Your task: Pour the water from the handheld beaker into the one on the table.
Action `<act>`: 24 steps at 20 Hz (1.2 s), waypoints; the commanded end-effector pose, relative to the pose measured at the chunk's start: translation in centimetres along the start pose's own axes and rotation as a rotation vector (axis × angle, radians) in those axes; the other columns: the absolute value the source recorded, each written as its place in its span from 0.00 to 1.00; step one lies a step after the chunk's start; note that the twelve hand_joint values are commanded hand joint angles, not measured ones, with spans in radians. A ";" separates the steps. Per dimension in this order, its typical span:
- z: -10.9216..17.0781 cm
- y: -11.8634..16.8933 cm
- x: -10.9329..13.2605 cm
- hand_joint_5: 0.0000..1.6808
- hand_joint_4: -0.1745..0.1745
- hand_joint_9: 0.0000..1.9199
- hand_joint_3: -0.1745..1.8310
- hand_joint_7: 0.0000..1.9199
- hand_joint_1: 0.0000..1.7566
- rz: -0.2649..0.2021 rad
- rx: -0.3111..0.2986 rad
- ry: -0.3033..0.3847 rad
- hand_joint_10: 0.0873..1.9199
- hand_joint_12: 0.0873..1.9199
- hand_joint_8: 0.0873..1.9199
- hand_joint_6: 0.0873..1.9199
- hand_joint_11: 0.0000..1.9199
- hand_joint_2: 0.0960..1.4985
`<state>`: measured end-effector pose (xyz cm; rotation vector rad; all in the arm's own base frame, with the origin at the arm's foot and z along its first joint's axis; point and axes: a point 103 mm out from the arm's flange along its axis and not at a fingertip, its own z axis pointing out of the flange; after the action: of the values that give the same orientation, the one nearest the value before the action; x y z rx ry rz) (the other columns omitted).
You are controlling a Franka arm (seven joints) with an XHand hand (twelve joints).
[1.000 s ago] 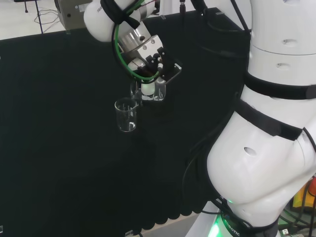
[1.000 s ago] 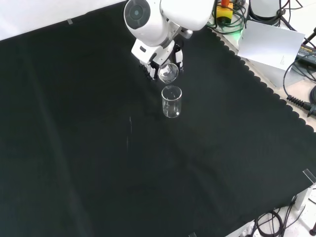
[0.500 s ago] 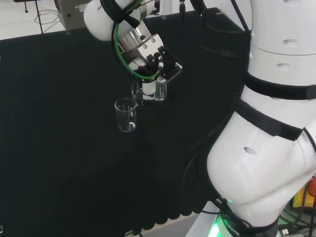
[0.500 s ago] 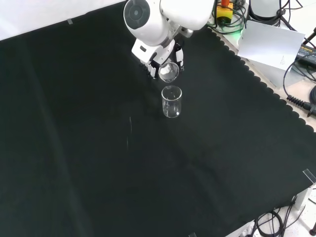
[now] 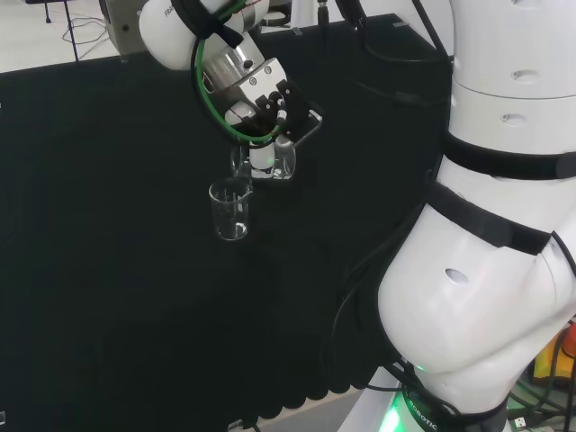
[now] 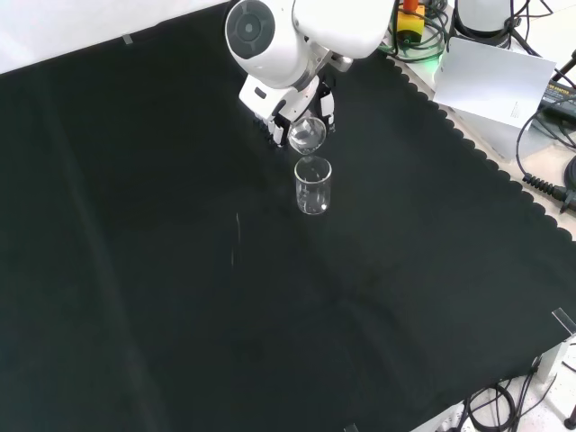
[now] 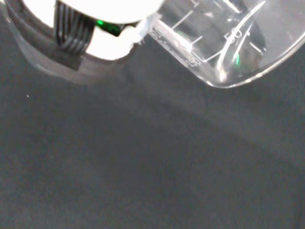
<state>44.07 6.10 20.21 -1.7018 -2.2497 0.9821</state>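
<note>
1. Cloth [image 6: 180,297], black, covers the bench; the arm's white link [image 6: 270,36] stands above the hand in the front view.
2. Hand [image 5: 261,99] has its fingers curled around a clear held beaker [image 6: 308,134], tilted.
3. Table beaker [image 6: 312,185] stands upright just below the held one's mouth in the front view, apart from it.

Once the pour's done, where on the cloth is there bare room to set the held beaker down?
In the front view the black cloth lies bare left of and below the clear glass beaker standing on it. It is crowded just above that beaker, where the black and white hand holds the tilted clear beaker.
</note>
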 end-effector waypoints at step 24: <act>-0.1 -0.2 0.7 0.91 0.00 0.90 0.00 0.82 0.75 0.015 0.058 -0.086 0.00 0.31 0.00 0.00 0.77 0.65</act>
<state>43.69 6.37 20.13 -1.6872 -2.2351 1.1350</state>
